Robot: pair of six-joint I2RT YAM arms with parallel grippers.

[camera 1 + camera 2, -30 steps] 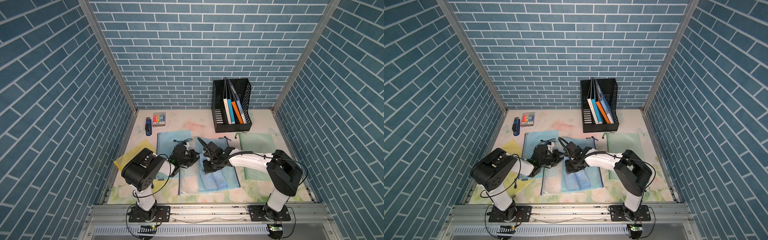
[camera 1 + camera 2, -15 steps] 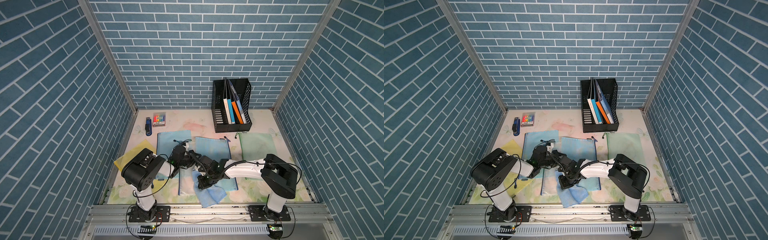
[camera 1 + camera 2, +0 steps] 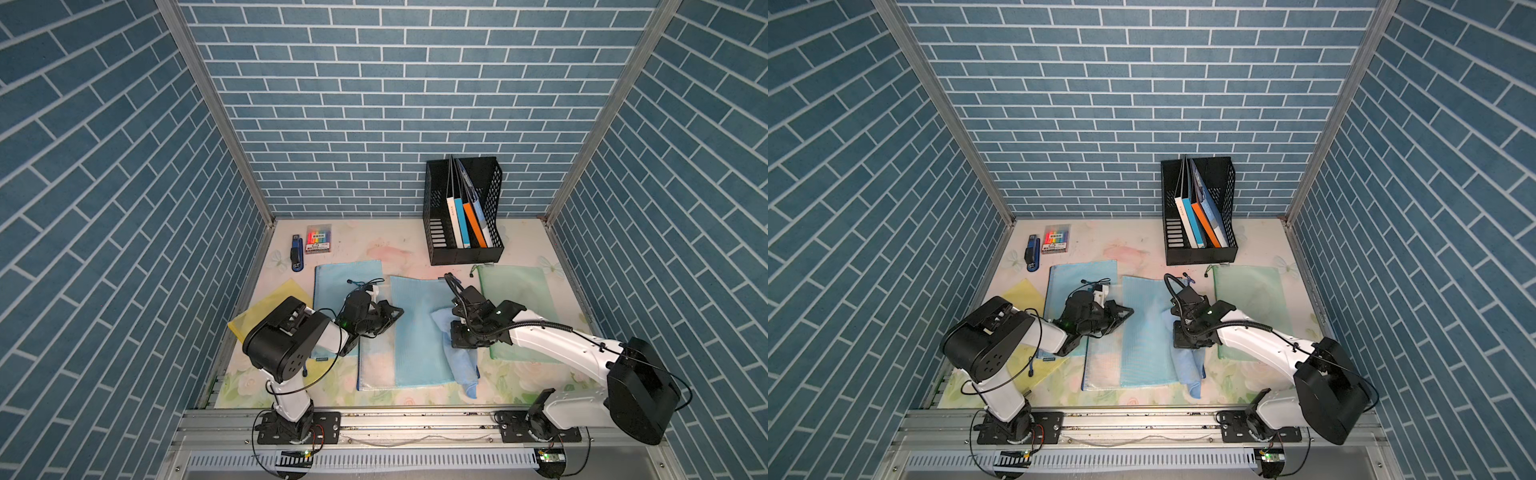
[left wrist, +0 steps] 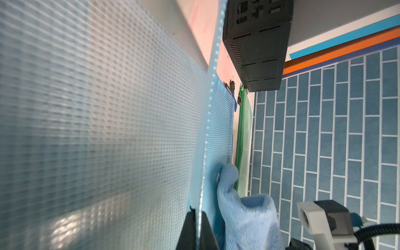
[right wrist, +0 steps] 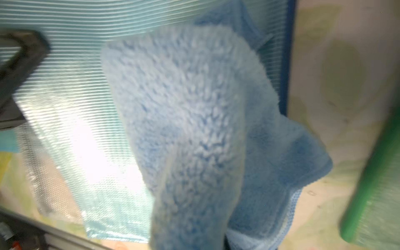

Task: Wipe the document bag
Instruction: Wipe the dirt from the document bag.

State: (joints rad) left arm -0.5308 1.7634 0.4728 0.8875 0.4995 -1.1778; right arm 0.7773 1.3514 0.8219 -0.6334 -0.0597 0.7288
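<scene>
White links (image 3: 557,345), black joints (image 3: 286,345), black cables (image 3: 490,331)

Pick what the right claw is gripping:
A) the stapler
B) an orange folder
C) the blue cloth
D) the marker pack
C: the right claw is closed on the fluffy blue cloth, which drapes over the right edge of the blue mesh document bag.

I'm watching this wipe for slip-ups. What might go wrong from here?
1. The cloth, held by the right gripper, sits at the bag's right edge and partly trails onto the table; a stroke may miss the bag or snag the green bag.
2. The left gripper pinches only the bag's edge, and the bag lies over a clear bag, so it might slide or slip free.
</scene>
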